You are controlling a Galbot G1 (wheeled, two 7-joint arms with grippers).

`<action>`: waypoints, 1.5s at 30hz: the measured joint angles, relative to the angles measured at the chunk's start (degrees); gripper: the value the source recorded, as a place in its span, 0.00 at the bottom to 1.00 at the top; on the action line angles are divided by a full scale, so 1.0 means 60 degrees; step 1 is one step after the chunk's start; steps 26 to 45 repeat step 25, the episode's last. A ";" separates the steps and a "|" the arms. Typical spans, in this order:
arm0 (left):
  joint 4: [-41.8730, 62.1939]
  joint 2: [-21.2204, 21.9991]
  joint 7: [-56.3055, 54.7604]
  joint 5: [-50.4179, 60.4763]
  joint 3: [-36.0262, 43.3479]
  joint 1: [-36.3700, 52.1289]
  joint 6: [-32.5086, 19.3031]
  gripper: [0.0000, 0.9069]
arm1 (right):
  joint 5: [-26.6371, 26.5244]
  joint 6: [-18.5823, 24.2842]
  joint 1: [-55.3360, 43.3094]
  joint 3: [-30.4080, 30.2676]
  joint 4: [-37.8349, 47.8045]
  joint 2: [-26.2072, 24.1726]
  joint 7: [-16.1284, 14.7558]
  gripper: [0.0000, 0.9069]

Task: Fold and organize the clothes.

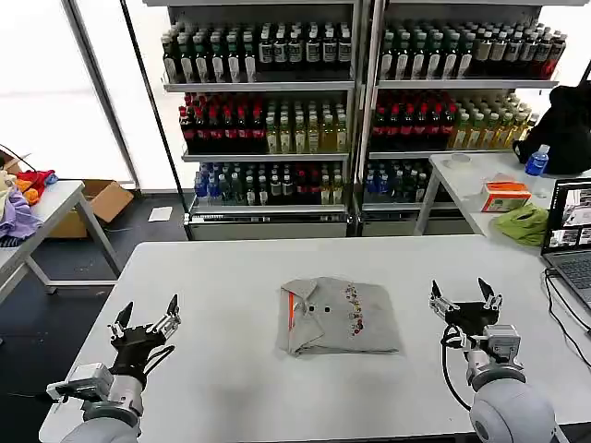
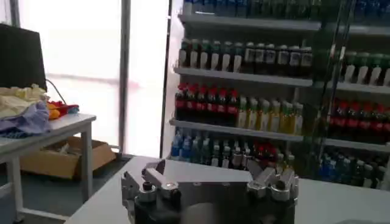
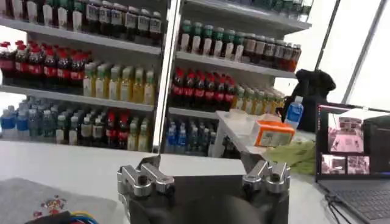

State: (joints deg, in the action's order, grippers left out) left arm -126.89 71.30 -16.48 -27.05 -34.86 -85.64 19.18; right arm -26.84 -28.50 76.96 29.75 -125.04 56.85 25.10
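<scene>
One folded shirt [image 1: 338,317], between open pincers.

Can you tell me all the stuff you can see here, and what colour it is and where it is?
shirt: one, light grey with an orange-lined collar, buttons and a small multicoloured print, folded, middle of the white table.
bottle shelves: two units full of bottles in green, red, yellow and blue, behind the table.
pile of clothes: purple, red and orange, on a side table at far left.
cardboard box: one, brown, on the floor by that side table.
lime-green cloth: one, on the side table at right.
orange and white box: one, same table.
blue-capped bottle: one, same table.
laptop: one, open, right edge.
left gripper: open, empty, near left of the table.
right gripper: open, empty, near right.
</scene>
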 measured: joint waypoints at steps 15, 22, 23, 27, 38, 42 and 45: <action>-0.0049 0.0209 0.0036 0.0179 0.0087 0.0101 0.0240 1.00 | 0.0508 0.0046 0.0242 0.0098 -0.0239 0.0263 -0.0078 1.00; -0.0046 0.0223 0.0090 0.0195 0.0170 0.0154 0.0352 1.00 | 0.0652 0.0058 0.0175 0.0072 -0.0316 0.0318 -0.0127 1.00; -0.0054 0.0223 0.0105 0.0191 0.0170 0.0153 0.0353 1.00 | 0.0681 0.0058 0.0166 0.0052 -0.0326 0.0327 -0.0139 1.00; -0.0080 0.0223 0.0168 0.0168 0.0172 0.0122 0.0339 1.00 | 0.0749 0.0058 0.0140 0.0012 -0.0332 0.0360 -0.0168 1.00; -0.0080 0.0223 0.0168 0.0168 0.0172 0.0122 0.0339 1.00 | 0.0749 0.0058 0.0140 0.0012 -0.0332 0.0360 -0.0168 1.00; -0.0080 0.0223 0.0168 0.0168 0.0172 0.0122 0.0339 1.00 | 0.0749 0.0058 0.0140 0.0012 -0.0332 0.0360 -0.0168 1.00; -0.0080 0.0223 0.0168 0.0168 0.0172 0.0122 0.0339 1.00 | 0.0749 0.0058 0.0140 0.0012 -0.0332 0.0360 -0.0168 1.00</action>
